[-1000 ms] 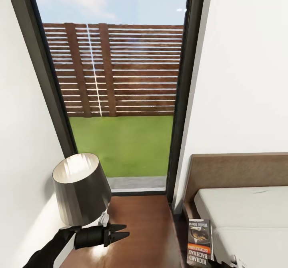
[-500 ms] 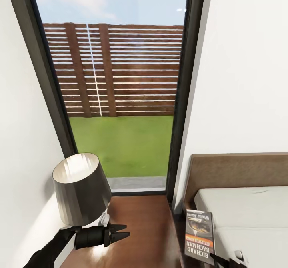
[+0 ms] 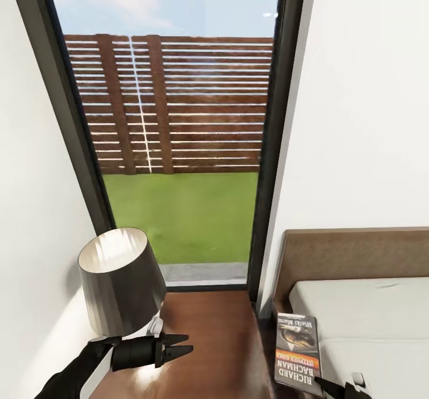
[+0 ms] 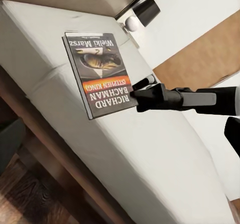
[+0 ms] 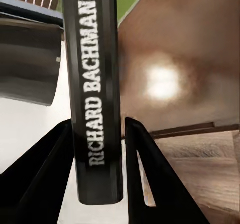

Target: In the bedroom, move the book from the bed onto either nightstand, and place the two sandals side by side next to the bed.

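Glossy dark-brown nightstand (image 3: 208, 345) top sits in the corner btw the white left wall and the bed (image 3: 369, 321), its far edge up against the tall black-framed window (image 3: 179, 131). Lamp (image 3: 122, 280) w/ dark shade takes the top's left part; centre and right part of the top show bare wood.

Left hand (image 3: 179, 346) hovers over the nightstand's left-front area, just below the lamp shade, fingers pointing right, tips close together w/ nothing btw them.

Book (image 3: 297, 351) is held up off the surfaces, over the narrow gap btw nightstand's right edge and the bed's near-left edge, cover facing up, "RICHARD BACHMAN" lettering toward the robot. Right hand (image 3: 342, 387) grips it at the near end; in right wrist view both fingers (image 5: 150, 184) flank the spine (image 5: 95, 98), clamped on the book, w/ nightstand top ahead beyond it. In left wrist view book (image 4: 102, 73) hangs above the grey mattress edge, right hand (image 4: 137, 94) at its lower corner.

Headboard (image 3: 351, 256) rises at right, behind the mattress; white wall above it.
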Motion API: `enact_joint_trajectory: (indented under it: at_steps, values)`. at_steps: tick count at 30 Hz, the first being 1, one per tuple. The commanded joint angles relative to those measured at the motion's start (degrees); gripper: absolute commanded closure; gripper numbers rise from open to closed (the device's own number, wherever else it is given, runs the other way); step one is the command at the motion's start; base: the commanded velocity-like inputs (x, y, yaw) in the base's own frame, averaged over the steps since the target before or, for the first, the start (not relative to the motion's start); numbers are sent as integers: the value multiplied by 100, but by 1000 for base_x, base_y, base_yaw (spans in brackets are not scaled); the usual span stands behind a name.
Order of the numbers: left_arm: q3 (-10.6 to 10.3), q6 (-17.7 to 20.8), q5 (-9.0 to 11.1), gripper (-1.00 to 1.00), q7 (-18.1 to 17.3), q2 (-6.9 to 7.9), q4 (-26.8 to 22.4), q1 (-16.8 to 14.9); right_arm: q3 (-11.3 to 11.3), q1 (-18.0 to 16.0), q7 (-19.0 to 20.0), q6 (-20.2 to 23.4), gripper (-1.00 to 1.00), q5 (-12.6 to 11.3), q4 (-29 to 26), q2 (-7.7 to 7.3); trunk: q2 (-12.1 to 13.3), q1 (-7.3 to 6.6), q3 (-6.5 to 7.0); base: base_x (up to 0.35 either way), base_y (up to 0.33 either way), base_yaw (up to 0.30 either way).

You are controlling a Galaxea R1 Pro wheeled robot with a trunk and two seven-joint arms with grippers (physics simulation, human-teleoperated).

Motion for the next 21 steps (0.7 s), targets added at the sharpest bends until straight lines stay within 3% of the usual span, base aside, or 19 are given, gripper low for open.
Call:
enact_joint_trajectory:
  at_steps: [1, 5, 6, 9, 10, 14, 15, 18, 21]
  values:
    - [-31, 60, 56, -100, 1, 8, 0, -5, -27, -4, 14, 152, 100, 9, -8, 9, -4, 0, -6, 0, 0, 0]
    - [-32, 60, 56, -100, 4, 8, 1, -5, -24, -7, -61, 464, 100, 30, -122, 241, -4, 0, -6, 0, 0, 0]
    - [-32, 60, 56, -100, 4, 8, 1, -5, -24, -13, -153, 525, 100, 36, -222, 450, -4, 0, -6, 0, 0, 0]
    - [-32, 60, 56, -100, 8, 8, 6, -5, -26, -19, -408, 578, 100, 40, -414, 786, -4, 0, -6, 0, 0, 0]
    - [-32, 60, 56, -100, 10, 8, 8, -5, -25, -22, -662, 598, 100, 39, -542, 1005, -4, 0, -6, 0, 0, 0]
    - [-32, 60, 56, -100, 7, 7, 9, -5, -22, -30, -1269, 624, 100, 39, -761, 1424, -4, 0, -6, 0, 0, 0]
    - [-32, 60, 56, -100, 8, 3, 10, -5, -22, -35, -1688, 635, 100, 38, -887, 1682, -4, 0, -6, 0, 0, 0]
    - [-37, 60, 56, -100, 12, 1, 11, -5, -20, -51, -2229, 647, 100, 37, -1010, 2026, -4, 0, -6, 0, 0, 0]
    - [-40, 60, 56, -100, 13, 3, 11, -5, -19, -63, -2380, 729, 100, 37, -1043, 2136, -4, 0, -6, 0, 0, 0]
